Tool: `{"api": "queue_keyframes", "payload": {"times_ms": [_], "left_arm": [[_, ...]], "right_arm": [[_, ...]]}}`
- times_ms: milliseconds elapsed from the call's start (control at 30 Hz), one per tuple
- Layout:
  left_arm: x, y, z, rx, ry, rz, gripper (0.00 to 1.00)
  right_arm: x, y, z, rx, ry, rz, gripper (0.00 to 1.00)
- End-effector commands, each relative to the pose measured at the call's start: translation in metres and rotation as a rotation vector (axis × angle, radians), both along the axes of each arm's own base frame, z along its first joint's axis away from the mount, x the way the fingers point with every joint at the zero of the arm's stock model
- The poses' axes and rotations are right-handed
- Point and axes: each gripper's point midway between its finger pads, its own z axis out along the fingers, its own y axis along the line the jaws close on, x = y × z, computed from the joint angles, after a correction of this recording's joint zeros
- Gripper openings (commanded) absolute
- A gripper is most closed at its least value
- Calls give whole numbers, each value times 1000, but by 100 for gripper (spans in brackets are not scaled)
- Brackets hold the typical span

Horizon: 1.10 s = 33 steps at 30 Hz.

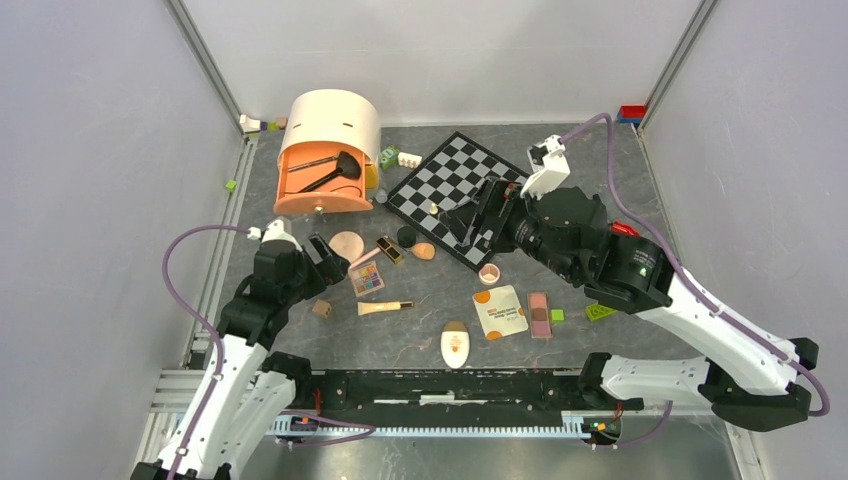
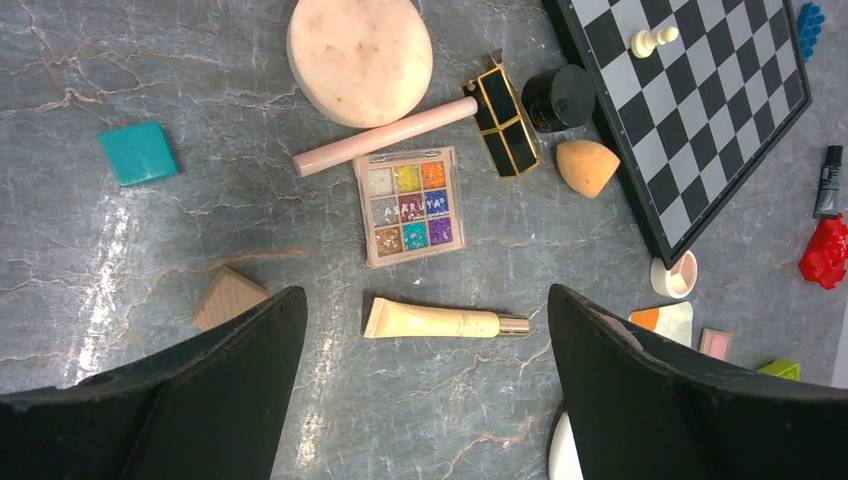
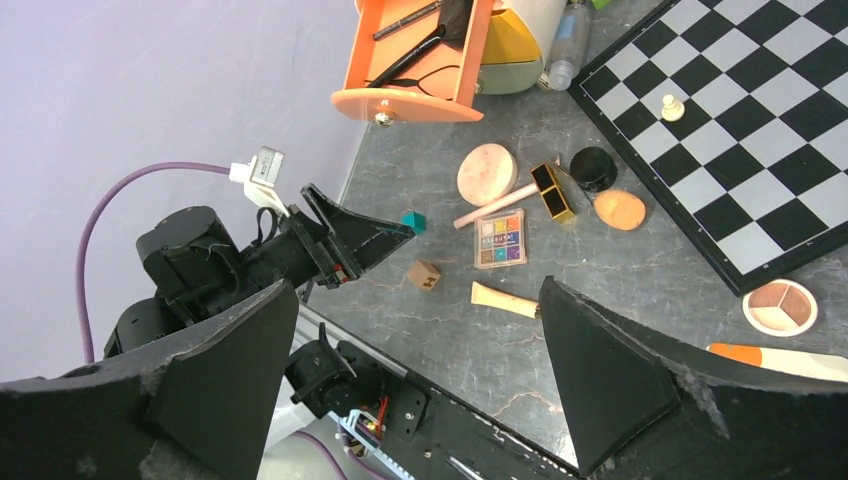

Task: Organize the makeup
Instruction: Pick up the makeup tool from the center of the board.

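Observation:
The makeup lies loose on the grey table: round peach compact (image 1: pixel 347 244) (image 2: pixel 360 58), multicolour eyeshadow palette (image 1: pixel 366 279) (image 2: pixel 409 205), cream tube (image 1: pixel 385 308) (image 2: pixel 440 322), cream oval (image 1: pixel 455 345), white-orange sachet (image 1: pixel 500 311), pink-brown blush palette (image 1: pixel 539 313). A brush (image 1: pixel 325 172) lies in the orange drawer (image 1: pixel 300 192). My left gripper (image 1: pixel 335 262) (image 2: pixel 425 300) is open and empty, hovering above the teal cube, just left of the eyeshadow palette. My right gripper (image 1: pixel 470 215) (image 3: pixel 418 290) is open and empty above the chessboard's near corner.
A black-and-grey chessboard (image 1: pixel 445 165) with a white pawn (image 2: pixel 652 40) sits at centre back. A black jar (image 2: pixel 558 97), orange sponge (image 2: pixel 587 167), gold-black case (image 2: pixel 505 120), pink tube (image 2: pixel 385 136), teal cube (image 2: pixel 138 153) and wooden cube (image 2: pixel 228 298) lie nearby.

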Motion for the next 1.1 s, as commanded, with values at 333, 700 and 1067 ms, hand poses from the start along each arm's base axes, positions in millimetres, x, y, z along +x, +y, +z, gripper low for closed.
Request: {"api": "queue_keyframes", "payload": {"times_ms": [333, 700, 1067], "left_arm": [[6, 4, 3, 34, -5, 8, 96], [5, 6, 16, 48, -21, 3, 96], [0, 13, 45, 106, -68, -18, 97]], "right_arm": [[11, -5, 28, 36, -85, -49, 98], [12, 9, 42, 79, -88, -23, 98], [24, 22, 30, 67, -102, -30, 98]]}}
